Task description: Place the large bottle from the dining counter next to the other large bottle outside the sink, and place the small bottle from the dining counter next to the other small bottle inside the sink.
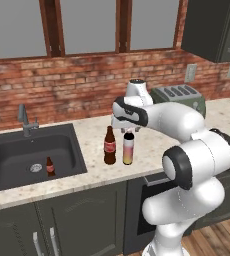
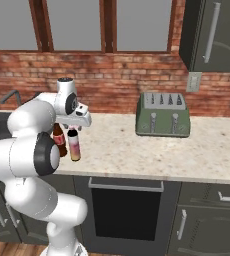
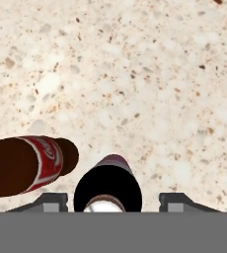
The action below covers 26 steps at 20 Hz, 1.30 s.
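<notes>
The large bottle (image 1: 128, 150) with black cap and yellow-to-pink body stands upright on the pale worktop, right of the sink (image 1: 17, 150). Close on its left stands the other large bottle (image 1: 109, 146), dark brown with a red label. My gripper (image 1: 129, 131) hangs straight over the black cap. In the hand view the cap (image 3: 108, 185) sits between the fingertips (image 3: 51, 200), with a gap on each side, so the gripper (image 3: 114, 200) is open. The brown bottle (image 3: 26, 165) lies to the left there. The other small bottle (image 1: 50, 166) stands inside the sink by the drain. The dining counter and its small bottle are out of view.
A green toaster (image 2: 163, 115) stands against the brick wall to the right of the bottles. A faucet (image 1: 26, 120) rises behind the sink. A dark wall cabinet (image 2: 212, 35) hangs at the upper right. An oven front (image 2: 127, 210) sits below the worktop.
</notes>
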{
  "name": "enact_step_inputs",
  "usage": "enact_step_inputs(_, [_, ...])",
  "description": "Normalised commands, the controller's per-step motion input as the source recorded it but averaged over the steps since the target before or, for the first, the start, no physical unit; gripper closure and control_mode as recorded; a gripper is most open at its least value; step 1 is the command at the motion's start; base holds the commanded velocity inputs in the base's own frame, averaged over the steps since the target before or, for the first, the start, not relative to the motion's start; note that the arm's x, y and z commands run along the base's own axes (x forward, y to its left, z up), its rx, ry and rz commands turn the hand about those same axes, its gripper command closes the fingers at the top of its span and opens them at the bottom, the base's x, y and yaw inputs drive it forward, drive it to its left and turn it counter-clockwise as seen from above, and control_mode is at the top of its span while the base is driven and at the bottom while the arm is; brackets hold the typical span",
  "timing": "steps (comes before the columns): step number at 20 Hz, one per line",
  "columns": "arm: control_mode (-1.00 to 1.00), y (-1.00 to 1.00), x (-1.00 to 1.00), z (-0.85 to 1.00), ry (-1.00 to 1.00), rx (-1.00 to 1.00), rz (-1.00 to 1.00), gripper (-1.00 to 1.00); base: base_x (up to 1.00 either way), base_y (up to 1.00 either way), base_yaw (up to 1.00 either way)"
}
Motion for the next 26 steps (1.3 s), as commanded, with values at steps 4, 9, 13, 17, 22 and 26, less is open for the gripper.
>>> enact_step_inputs(4, [-1.0, 0.0, 0.01, 0.0, 0.0, 0.0, 0.0, -1.0, 0.0, 0.0, 0.0])
enact_step_inputs(9, [-1.0, 0.0, 0.04, 0.11, 0.0, 0.0, 0.0, -1.0, 0.0, 0.0, 0.0])
enact_step_inputs(13, [-1.0, 0.0, -0.09, 0.36, 0.0, 0.0, 0.0, -1.0, 0.0, 0.0, 0.0])
enact_step_inputs(17, [-1.0, 0.0, -0.41, 0.33, 0.0, 0.0, 0.0, -1.0, 0.0, 0.0, 0.0])
enact_step_inputs(22, [-1.0, 0.0, -0.68, 0.17, 0.0, 0.0, 0.0, -1.0, 0.0, 0.0, 0.0])
enact_step_inputs(26, [-1.0, -0.08, -0.92, 0.07, 0.0, 0.0, 0.0, -1.0, 0.0, 0.0, 0.0])
